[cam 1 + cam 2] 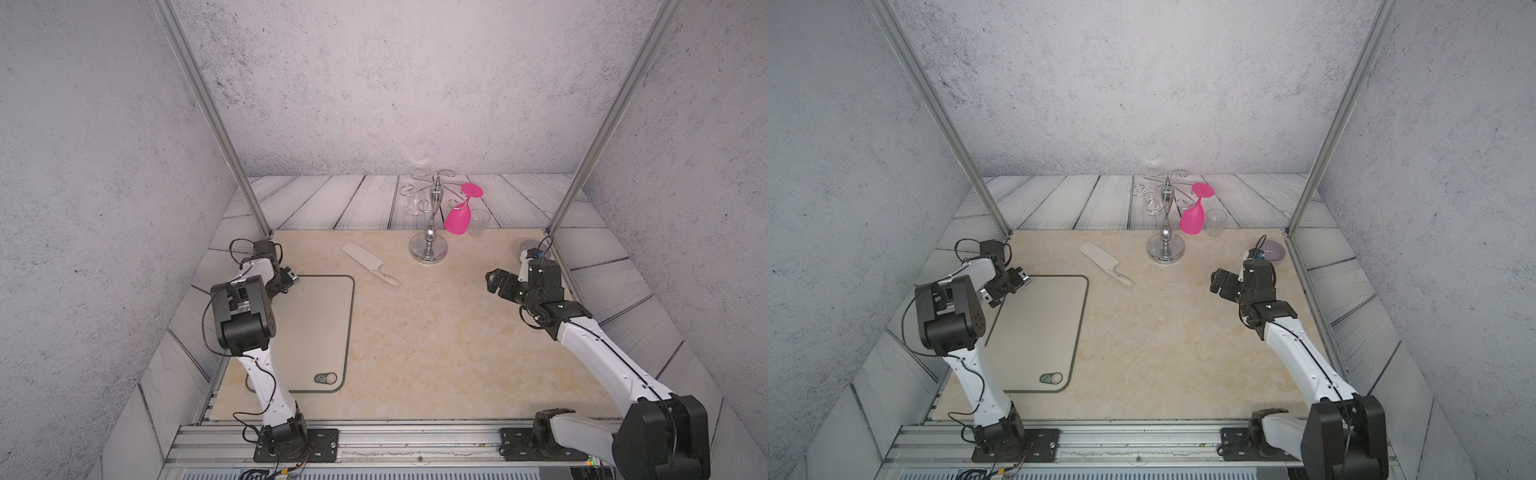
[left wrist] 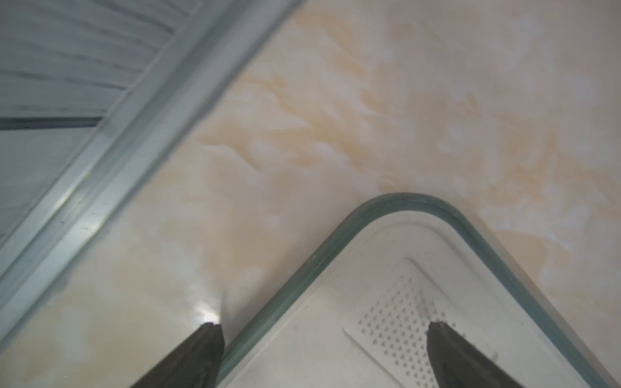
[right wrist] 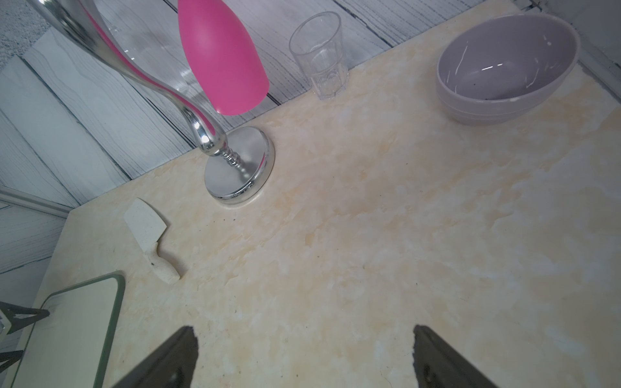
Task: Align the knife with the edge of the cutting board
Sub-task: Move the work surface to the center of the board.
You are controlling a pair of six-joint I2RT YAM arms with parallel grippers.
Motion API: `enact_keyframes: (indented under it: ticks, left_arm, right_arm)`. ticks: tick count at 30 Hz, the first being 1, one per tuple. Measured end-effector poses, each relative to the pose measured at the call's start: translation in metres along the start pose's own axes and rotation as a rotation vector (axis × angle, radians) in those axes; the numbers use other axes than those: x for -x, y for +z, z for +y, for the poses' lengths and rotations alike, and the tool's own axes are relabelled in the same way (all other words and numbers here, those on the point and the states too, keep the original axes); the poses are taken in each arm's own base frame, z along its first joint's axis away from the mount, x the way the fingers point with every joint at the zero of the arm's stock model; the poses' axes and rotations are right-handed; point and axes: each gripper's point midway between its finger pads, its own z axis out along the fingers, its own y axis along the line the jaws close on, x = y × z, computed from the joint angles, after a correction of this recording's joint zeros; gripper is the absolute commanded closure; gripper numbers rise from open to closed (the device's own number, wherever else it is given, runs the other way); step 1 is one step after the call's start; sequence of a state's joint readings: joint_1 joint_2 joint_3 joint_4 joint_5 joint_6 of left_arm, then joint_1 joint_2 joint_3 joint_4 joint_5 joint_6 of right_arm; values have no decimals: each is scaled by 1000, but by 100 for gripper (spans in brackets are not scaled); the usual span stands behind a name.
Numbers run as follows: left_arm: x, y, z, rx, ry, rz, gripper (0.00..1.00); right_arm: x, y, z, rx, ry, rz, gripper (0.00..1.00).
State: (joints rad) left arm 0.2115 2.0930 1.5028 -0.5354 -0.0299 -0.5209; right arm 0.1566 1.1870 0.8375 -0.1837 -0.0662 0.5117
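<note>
Knife [image 1: 370, 263] lies askew on table [image 1: 436, 332] beyond cutting board [image 1: 316, 332] far right corner, well apart from right gripper [image 1: 493, 282], jaws wide, empty. Left gripper [image 2: 324, 325], parted, straddles board's far left corner.

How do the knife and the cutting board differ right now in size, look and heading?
The knife is far smaller than the cutting board. The knife is plain cream; the cutting board is beige with a dark green rim and oval logo. The knife lies diagonally beyond the board's far corner, apart from it; the cutting board sits square to the tabletop. Both lie flat on it.
</note>
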Motion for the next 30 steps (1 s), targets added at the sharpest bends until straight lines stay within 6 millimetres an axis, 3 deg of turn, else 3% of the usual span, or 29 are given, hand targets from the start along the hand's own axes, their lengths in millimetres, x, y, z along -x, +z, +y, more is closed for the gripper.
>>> enact_keyframes:
  ticks: [8,19,24,30]
  left_arm:
    - [-70,-17,-88,-92,253,45,0]
    - [-146,-41,-148,-166,451,86,0]
    - [-164,-67,-159,-189,481,82,0]
    - [-146,-120,-127,-160,397,-12,0]
  right_arm:
    - [-10,-7,2,16,-8,4,1]
    - [-20,-12,8,40,-22,16,1]
    - [-31,-9,19,67,-51,51,1]
    - [-72,17,45,117,-133,197,1]
